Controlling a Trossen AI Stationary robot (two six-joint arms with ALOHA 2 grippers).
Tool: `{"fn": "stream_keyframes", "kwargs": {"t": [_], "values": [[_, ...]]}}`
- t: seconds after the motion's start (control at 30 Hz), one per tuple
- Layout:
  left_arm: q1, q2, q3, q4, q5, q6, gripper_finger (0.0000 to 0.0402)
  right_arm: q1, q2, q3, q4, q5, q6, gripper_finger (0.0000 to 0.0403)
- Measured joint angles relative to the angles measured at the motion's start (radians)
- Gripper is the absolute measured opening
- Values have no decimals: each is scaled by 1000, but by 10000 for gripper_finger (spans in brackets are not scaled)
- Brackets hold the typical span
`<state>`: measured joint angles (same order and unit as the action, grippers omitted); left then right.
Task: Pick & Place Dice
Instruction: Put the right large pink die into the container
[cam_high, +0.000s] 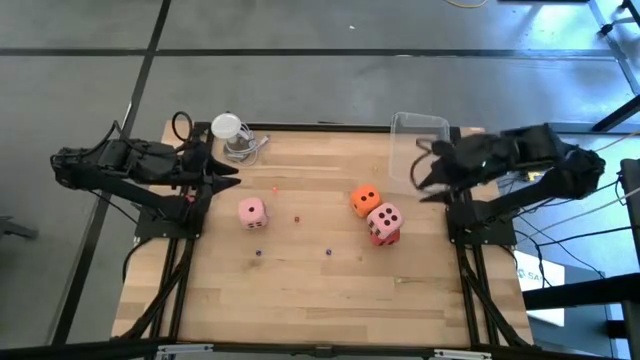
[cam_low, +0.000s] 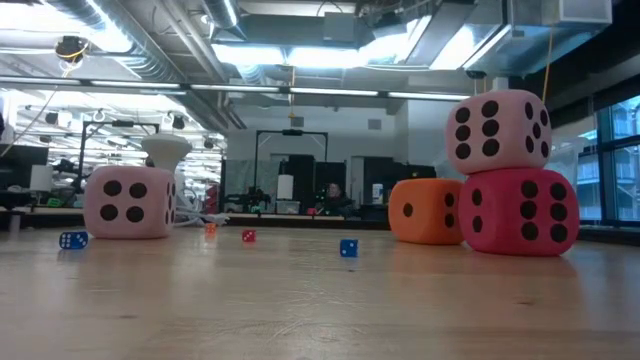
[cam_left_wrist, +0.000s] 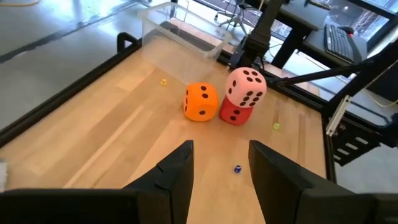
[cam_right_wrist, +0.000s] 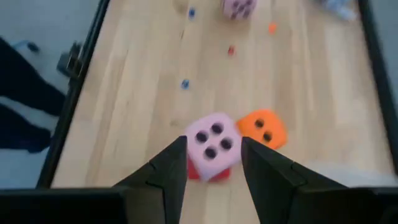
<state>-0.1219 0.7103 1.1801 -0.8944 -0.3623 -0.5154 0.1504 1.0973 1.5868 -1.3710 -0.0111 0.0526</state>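
One pale pink die (cam_high: 252, 211) (cam_low: 130, 201) sits alone on the table's left half. An orange die (cam_high: 365, 200) (cam_left_wrist: 201, 101) rests on the table right of centre. Beside it a second pale pink die (cam_high: 385, 217) (cam_low: 498, 130) (cam_right_wrist: 213, 144) is stacked on a red die (cam_low: 518, 211) (cam_left_wrist: 234, 114). My left gripper (cam_high: 228, 181) (cam_left_wrist: 221, 165) hovers open near the far-left part of the table, pointing across at the stack. My right gripper (cam_high: 422, 184) (cam_right_wrist: 213, 163) is open, raised over the table's right side, with the stack seen between its fingers but farther off.
A clear plastic bin (cam_high: 418, 137) (cam_left_wrist: 180, 31) stands at the far-right corner. A white object with a coiled cable (cam_high: 234, 136) lies at the far-left edge. Tiny blue, red and orange dice (cam_low: 348, 247) (cam_low: 73, 240) are scattered mid-table. The near half of the table is bare wood.
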Motion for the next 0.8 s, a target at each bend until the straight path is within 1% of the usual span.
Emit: {"fn": "stream_keyframes", "kwargs": {"t": [0.17, 0.3, 0.37, 0.47, 0.6, 0.67, 0.8], "values": [[0, 1, 0, 0, -29, 22, 145, 119, 64, 1, -10, 79, 44, 138], [0, 1, 0, 0, -36, 29, 145, 173, 127, -15, -27, 82, 50, 133], [0, 1, 0, 0, -37, 30, 145, 192, 147, -69, -24, 83, 76, 132], [0, 1, 1, 0, -37, 34, 145, 210, 154, -187, 6, 83, 147, 132], [0, 1, 1, 0, -38, 56, 145, 212, 121, -311, 138, 89, 266, 132], [0, 1, 1, 0, -39, 56, 145, 212, 102, -334, 159, 145, 307, 132], [0, 1, 1, 0, -43, 59, 145, 221, 72, -352, 160, 313, 329, 132]]}}
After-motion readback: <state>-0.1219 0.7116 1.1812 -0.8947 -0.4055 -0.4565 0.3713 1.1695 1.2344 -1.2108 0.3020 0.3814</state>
